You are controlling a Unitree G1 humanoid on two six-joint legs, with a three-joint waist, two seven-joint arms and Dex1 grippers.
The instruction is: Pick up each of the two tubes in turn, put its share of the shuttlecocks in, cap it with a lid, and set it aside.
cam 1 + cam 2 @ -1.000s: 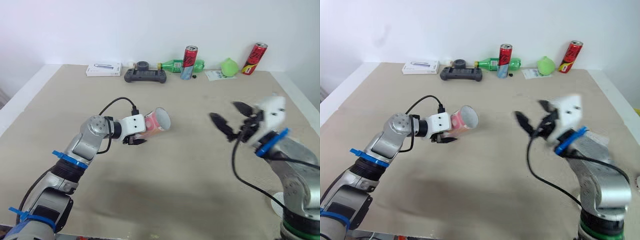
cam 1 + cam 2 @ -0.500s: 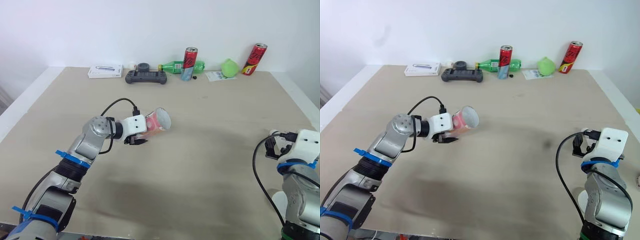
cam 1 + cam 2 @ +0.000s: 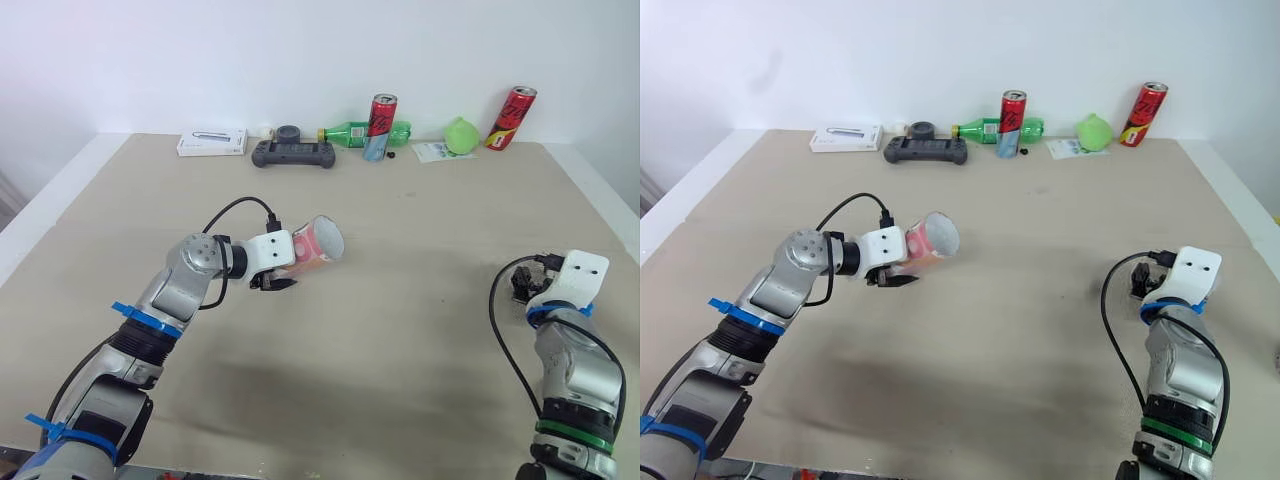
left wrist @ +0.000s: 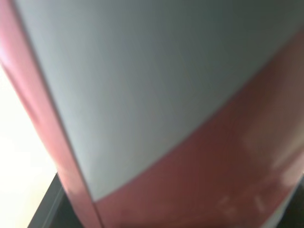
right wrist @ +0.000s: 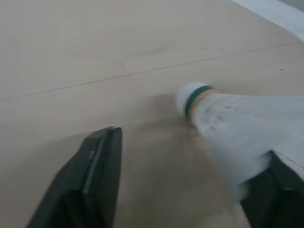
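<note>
In the left eye view we see the left gripper (image 3: 283,268) left of centre in the frame, closed on 1 tube (image 3: 318,241). The tube is pink and white and is held off the table (image 3: 400,330), tilted, with its round pale end turned toward the right of the frame. We cannot tell whether that end is capped or open. In the left wrist view the tube's red and grey-white wall (image 4: 142,95) sits right up against the camera.

The right gripper (image 5: 185,190) is at the lower right of the left eye view, low over the table near its right edge. Its wrist view shows its 2 black fingers (image 5: 90,185) spread wide apart, gripping nothing. 1 white shuttlecock (image 5: 223,118) lies on the table between them. Its cork, ringed with a green band, points away from the gripper, and its feather skirt reaches the finger at the lower right of that view. We cannot tell whether skirt and finger touch.

Along the far edge of the table, across the top of the left eye view, stand a white box (image 3: 211,142), a black game controller (image 3: 292,153), a green bottle (image 3: 352,131) lying on its side, a red can (image 3: 380,120), a green rounded object (image 3: 460,134) and a 2nd red can (image 3: 516,112) that leans.
</note>
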